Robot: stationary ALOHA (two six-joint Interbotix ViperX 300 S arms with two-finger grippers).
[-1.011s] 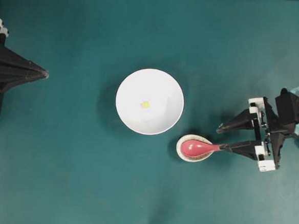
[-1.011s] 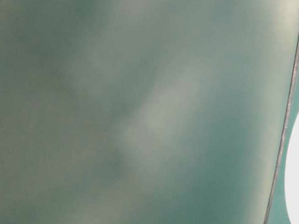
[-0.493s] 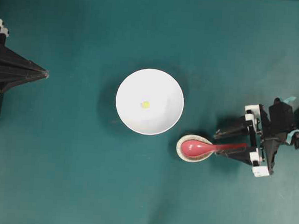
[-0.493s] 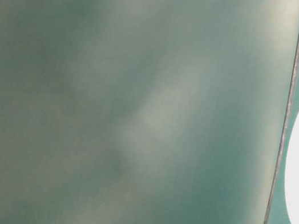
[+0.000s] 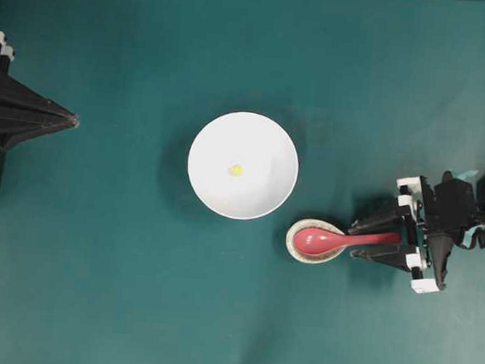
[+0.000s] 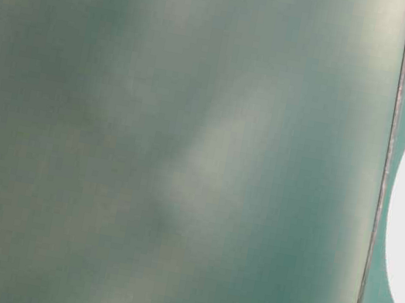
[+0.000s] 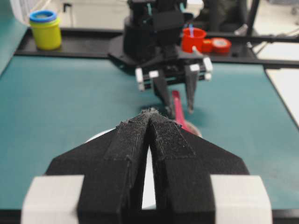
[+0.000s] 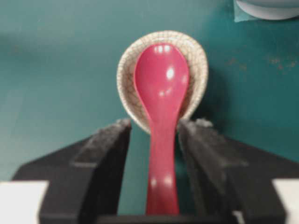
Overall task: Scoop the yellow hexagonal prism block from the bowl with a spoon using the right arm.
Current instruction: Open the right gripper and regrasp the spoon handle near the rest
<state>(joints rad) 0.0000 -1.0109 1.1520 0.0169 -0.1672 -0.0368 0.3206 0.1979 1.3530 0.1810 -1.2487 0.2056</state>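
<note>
Overhead view: the right arm's fingers (image 5: 362, 235) are straddling the spoon (image 5: 338, 239) handle, spread, not yet gripping; its scoop is lying in the speckled rest (image 5: 292, 243) beside the bowl (image 5: 262, 196), with the yellow hexagonal prism block (image 5: 236, 171) inside. The left fingers (image 5: 70, 122) are sitting pressed together.

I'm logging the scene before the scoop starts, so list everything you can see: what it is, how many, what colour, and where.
bowl: one, white, middle of the mat.
yellow hexagonal prism block: one, pale yellow, inside the bowl near its centre.
spoon: one, pink-red, scoop lying in the rest, handle pointing to the right claw.
spoon rest: one, speckled off-white, just below and right of the bowl.
mat: one, teal, covering the table.
cups: yellow with blue on top, and red ones, beyond the mat's far edge.
left claw: one, black, shut, at the left edge.
right claw: one, black, jaws either side of the spoon handle, gaps showing.
</note>
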